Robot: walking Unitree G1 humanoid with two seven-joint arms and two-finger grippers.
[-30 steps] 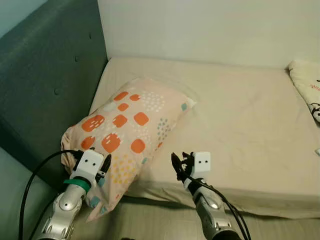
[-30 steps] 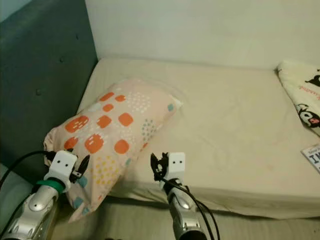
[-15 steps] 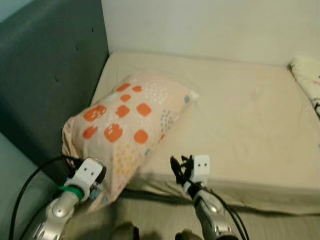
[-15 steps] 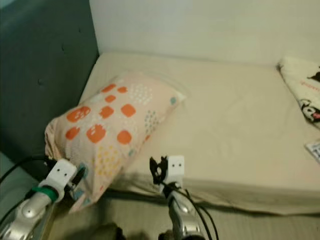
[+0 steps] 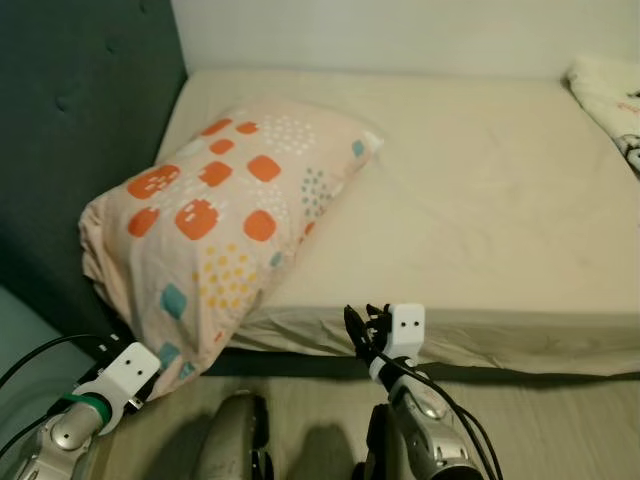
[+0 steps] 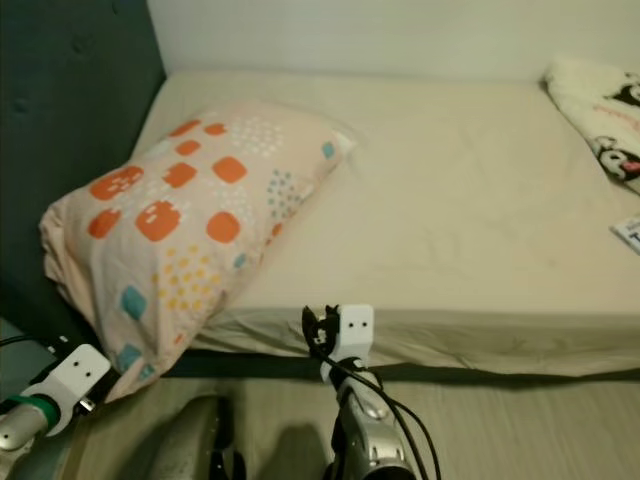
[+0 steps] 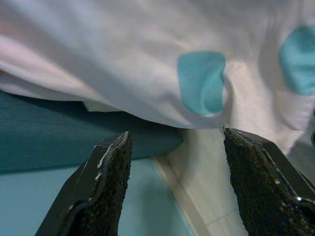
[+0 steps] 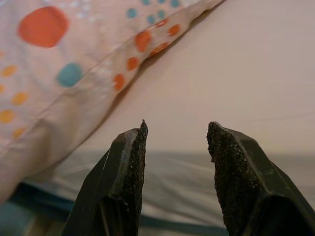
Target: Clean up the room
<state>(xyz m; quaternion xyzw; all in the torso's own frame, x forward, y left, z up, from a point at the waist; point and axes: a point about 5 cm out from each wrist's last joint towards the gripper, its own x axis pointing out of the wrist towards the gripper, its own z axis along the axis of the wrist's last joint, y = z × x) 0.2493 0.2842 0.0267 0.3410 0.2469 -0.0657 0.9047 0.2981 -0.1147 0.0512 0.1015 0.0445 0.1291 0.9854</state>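
Both claws are held open and empty: the left claw [image 7: 172, 187] below the pillow [image 5: 220, 220], the right claw [image 8: 174, 167] before the bed [image 5: 480, 190], which has a dark headboard [image 5: 70, 130].

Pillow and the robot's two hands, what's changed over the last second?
The left hand has drawn back and down off the pillow's near corner. It is now open just below that corner, holding nothing. The camera has also moved lower, so the whole picture has shifted. The pillow lies as before against the headboard end of the mattress, and the right hand stays open by the mattress's front edge.
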